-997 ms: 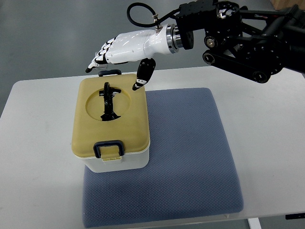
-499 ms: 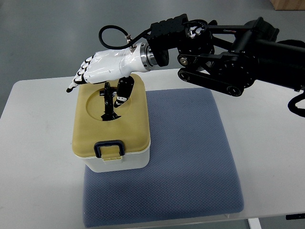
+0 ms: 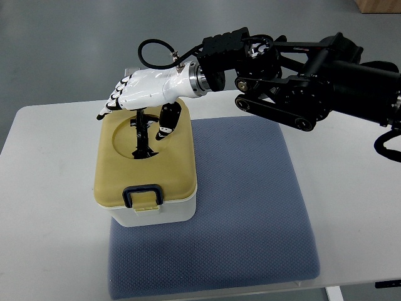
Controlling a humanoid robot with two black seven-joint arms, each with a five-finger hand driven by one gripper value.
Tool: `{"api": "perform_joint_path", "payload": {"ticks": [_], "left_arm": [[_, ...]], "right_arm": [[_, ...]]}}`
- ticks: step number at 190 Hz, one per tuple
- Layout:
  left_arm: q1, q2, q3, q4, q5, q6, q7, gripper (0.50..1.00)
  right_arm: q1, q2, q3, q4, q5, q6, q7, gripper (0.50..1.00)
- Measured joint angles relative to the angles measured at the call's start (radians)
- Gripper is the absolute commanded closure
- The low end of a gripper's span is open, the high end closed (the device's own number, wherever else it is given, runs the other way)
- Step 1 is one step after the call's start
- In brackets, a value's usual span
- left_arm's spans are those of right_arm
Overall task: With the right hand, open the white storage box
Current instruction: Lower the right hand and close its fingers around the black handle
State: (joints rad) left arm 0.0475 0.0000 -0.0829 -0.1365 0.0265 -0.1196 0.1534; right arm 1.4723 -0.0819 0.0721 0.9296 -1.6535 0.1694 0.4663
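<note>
**Right hand hovering over the lid's far end**

Top view is showing the work from the near table edge outward. Nearest, a grey-blue mat (image 3: 250, 213) is lying on the white table (image 3: 357, 207), likely there to cushion the box and keep it from sliding. On the mat's left part, the white storage box (image 3: 164, 213) is sitting shut, its yellow lid (image 3: 119, 169) fully seated, so nothing of what is inside can be seen. At the lid's near edge a dark blue latch (image 3: 145, 194) is lying folded flat. In the lid's round recess a black carry handle (image 3: 142, 135) is standing upright.

Farther back, the right hand (image 3: 143, 93) is reaching in from the right on its black arm (image 3: 301, 75), hanging over the lid's far end. Its fingers are extended and gripping nothing; the thumb (image 3: 167, 119) is pointing down beside the handle, seemingly just above the lid. This pose suggests the hand is lining up on the black handle, while a second latch probably sits at the far edge, hidden beneath the hand.
</note>
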Motion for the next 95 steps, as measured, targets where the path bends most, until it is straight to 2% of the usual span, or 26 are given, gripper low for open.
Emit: {"api": "perform_joint_path", "payload": {"ticks": [13,23,64,73,95], "left_arm": [[0.000,0.000,0.000,0.000,0.000,0.000,0.000,0.500],[0.000,0.000,0.000,0.000,0.000,0.000,0.000,0.500],[0.000,0.000,0.000,0.000,0.000,0.000,0.000,0.500],[0.000,0.000,0.000,0.000,0.000,0.000,0.000,0.500],[0.000,0.000,0.000,0.000,0.000,0.000,0.000,0.500]], "right_arm": [[-0.002,0.000,0.000,0.000,-0.009,0.000,-0.003,0.744],[-0.002,0.000,0.000,0.000,-0.011,0.000,-0.005,0.775],[-0.003,-0.002,0.000,-0.001,-0.012,-0.012,-0.006,0.818],[-0.003,-0.001,0.000,0.000,-0.012,-0.016,-0.006,0.850],[-0.003,0.000,0.000,0.000,-0.010,-0.030,-0.006,0.863]]}}
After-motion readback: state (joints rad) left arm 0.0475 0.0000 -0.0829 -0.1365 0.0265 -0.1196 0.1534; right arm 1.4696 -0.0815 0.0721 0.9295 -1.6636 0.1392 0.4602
